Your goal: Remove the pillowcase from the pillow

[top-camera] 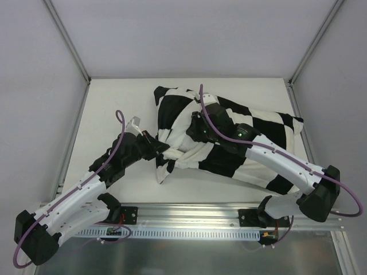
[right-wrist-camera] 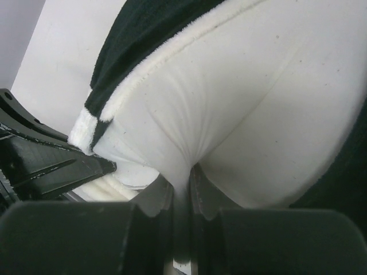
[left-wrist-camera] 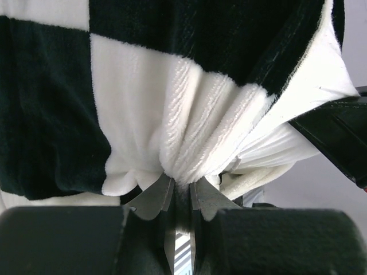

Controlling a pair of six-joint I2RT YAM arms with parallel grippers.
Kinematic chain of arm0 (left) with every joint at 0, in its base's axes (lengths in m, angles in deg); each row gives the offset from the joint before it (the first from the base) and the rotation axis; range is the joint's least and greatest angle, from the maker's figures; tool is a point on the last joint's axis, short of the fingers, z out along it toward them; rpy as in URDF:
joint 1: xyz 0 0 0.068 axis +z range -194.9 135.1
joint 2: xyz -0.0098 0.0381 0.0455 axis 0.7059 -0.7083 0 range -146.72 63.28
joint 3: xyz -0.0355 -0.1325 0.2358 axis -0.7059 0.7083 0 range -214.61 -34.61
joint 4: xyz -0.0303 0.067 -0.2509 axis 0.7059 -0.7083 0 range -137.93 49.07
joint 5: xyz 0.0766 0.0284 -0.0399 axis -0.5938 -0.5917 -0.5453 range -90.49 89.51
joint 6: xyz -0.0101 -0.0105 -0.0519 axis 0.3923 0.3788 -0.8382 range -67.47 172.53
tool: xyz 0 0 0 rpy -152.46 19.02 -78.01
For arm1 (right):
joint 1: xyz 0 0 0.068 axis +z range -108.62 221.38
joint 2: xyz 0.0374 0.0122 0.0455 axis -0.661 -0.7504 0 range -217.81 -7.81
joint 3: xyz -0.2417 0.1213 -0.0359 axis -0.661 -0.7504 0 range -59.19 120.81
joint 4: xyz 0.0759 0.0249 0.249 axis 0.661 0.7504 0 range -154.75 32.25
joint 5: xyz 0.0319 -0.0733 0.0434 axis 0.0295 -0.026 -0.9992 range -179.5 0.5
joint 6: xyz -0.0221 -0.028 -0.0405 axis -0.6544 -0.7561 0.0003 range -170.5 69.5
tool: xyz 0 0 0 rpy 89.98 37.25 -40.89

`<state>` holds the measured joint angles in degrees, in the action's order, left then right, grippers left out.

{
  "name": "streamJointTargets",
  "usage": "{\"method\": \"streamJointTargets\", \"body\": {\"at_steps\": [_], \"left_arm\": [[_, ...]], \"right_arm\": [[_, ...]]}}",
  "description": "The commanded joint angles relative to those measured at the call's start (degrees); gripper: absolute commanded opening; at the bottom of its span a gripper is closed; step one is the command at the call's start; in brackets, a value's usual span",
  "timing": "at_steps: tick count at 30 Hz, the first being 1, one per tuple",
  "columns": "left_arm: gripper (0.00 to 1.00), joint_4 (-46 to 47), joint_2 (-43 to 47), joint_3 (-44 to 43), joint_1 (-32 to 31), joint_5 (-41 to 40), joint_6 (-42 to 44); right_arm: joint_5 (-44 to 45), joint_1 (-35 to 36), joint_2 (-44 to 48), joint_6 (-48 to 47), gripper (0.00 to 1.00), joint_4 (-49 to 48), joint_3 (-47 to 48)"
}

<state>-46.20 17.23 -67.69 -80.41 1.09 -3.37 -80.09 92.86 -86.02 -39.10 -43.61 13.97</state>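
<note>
On the table [top-camera: 109,109], the pillowcase [top-camera: 258,129] covers most of the pillow [right-wrist-camera: 241,114]. Left fingers [left-wrist-camera: 153,197] clamp bunched pillowcase cloth at its left end; right fingers [right-wrist-camera: 156,196] pinch the pillow's bare white fabric.

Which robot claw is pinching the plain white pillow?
The right gripper: it pinches the smooth white pillow, while the left gripper bunches the checkered pillowcase.
</note>
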Motion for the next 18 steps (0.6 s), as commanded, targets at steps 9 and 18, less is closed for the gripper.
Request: {"method": "streamJointTargets", "body": {"at_steps": [9, 18], "left_arm": [[0.36, -13.71, -3.09, -1.63, 2.64, -1.67, 5.80], [0.00, -13.71, -2.74, -2.61, 2.72, -2.89, 6.77]], "right_arm": [[8.70, -4.90, 10.37, 0.90, 0.01, -5.41, -0.04], [7.38, -4.90, 9.66, 1.96, 0.01, -6.56, -1.36]]}}
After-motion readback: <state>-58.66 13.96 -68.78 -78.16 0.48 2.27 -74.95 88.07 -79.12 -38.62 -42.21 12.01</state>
